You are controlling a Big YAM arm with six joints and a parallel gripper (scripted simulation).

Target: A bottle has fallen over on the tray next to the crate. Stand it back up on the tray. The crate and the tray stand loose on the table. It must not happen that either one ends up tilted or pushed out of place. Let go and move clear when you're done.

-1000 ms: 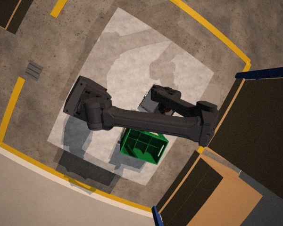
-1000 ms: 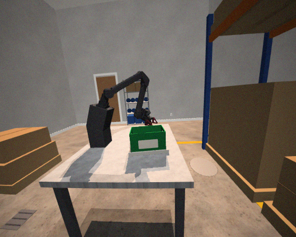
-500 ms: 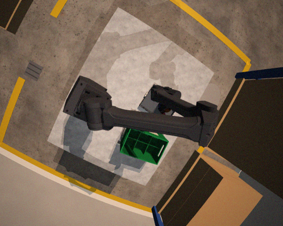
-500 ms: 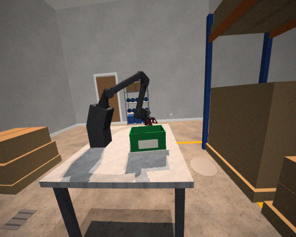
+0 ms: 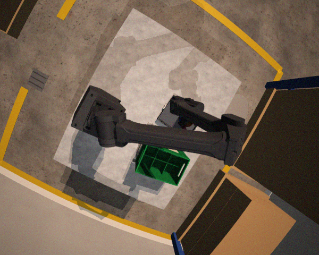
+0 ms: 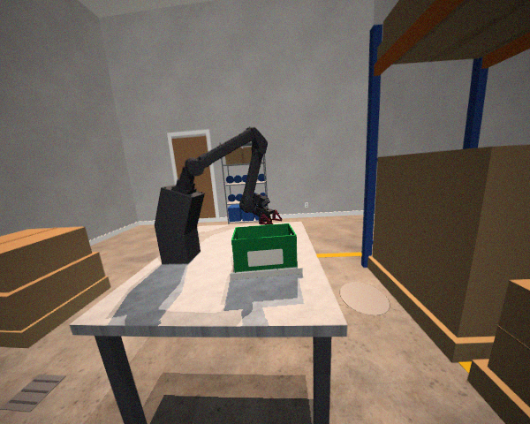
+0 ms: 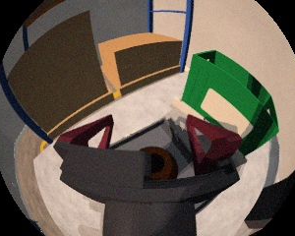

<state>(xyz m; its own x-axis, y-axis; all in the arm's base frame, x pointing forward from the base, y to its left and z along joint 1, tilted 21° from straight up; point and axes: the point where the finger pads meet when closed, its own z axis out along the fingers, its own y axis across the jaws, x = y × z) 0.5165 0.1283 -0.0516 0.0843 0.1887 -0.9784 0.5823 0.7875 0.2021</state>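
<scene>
Concrete floor (image 5: pixel 80 52) (image 6: pixel 238 365) surrounds the pale table (image 5: pixel 151 74) (image 6: pixel 210 291); claw (image 6: pixel 270 217) (image 7: pixel 149 135) spread, seemingly above the tray (image 5: pixel 166 116) (image 7: pixel 138 139).

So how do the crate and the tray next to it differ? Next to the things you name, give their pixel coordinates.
The crate (image 5: pixel 178 178) (image 6: pixel 265 244) (image 7: pixel 236 84) is green, while the tray (image 5: pixel 166 116) (image 7: pixel 179 143) is grey. The crate has tall walls; the tray is shallow. The crate is divided into compartments, whereas the tray shows no dividers. Both are open on top.
</scene>
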